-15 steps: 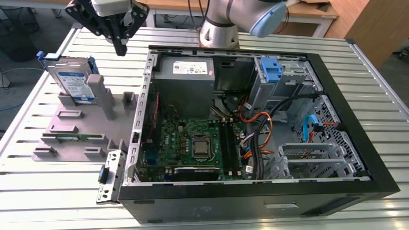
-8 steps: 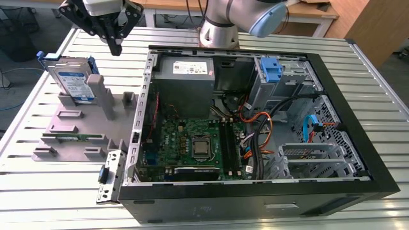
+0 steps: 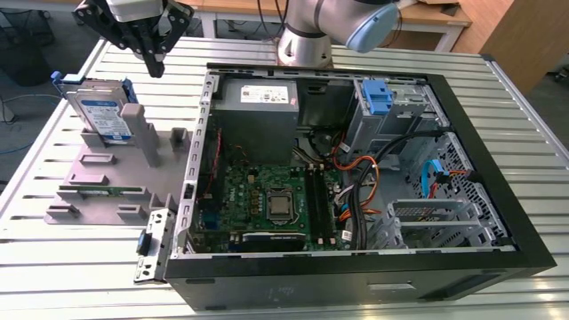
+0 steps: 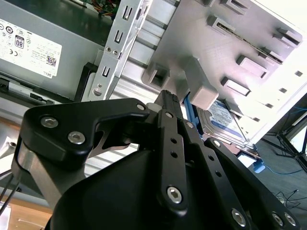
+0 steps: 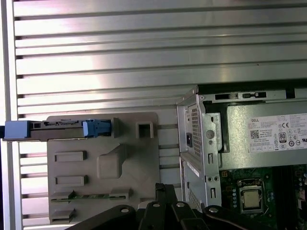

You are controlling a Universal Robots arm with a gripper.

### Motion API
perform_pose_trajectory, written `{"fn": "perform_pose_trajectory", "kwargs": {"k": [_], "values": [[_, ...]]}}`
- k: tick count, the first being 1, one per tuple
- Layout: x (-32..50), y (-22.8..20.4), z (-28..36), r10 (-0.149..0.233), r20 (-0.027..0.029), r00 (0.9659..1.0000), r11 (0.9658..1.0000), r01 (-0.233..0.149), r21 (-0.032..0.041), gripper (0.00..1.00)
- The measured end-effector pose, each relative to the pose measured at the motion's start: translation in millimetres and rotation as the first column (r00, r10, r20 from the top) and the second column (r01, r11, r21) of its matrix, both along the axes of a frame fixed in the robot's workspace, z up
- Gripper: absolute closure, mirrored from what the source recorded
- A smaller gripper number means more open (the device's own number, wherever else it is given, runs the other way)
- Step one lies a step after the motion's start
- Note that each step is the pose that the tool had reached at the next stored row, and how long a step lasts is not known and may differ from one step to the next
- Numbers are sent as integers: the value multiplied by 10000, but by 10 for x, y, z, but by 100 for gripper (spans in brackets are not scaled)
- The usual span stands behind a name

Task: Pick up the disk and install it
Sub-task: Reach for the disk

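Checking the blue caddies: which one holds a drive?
The disk, standing on edge in the grey holder outside the computer case; the blue bracket inside the case is empty.

Black linkage gripper (image 3: 157, 67) with silver hex screws (image 4: 174, 193) is recorded; beyond the computer case (image 3: 356, 287), a silver-grey arm (image 3: 302, 40) and pale-blue joint cap (image 3: 369, 30) are noted.

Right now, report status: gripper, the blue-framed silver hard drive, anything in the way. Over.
Black gripper shut, empty, above grey plastic fixture. Silver hard drive in blue caddy upright on fixture, untouched. Grey post stands beside it.
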State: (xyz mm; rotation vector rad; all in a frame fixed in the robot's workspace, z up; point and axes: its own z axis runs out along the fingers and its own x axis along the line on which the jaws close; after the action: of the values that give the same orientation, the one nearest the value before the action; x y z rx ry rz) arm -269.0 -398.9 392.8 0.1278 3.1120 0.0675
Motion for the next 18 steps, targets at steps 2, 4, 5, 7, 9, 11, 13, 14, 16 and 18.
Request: {"fn": "perform_pose_trajectory", "kwargs": {"k": [2,4,5,7,9,11,13,14,16,18], "values": [[0,0,0,0,0,10000,10000,0,0,89],[0,0,0,0,0,10000,10000,0,0,89],[-1,0,0,0,0,10000,10000,0,0,89],[-3,0,-1,0,1,10000,10000,0,1,89],[-16,0,-2,-2,-1,10000,10000,2,-1,89],[-29,0,-5,0,1,10000,10000,0,0,89],[-50,0,-6,0,1,10000,10000,0,0,89],[-59,0,-7,0,0,10000,10000,0,0,89],[-77,0,-8,0,0,10000,10000,0,0,89],[-92,0,-9,0,1,10000,10000,0,1,89]]}}
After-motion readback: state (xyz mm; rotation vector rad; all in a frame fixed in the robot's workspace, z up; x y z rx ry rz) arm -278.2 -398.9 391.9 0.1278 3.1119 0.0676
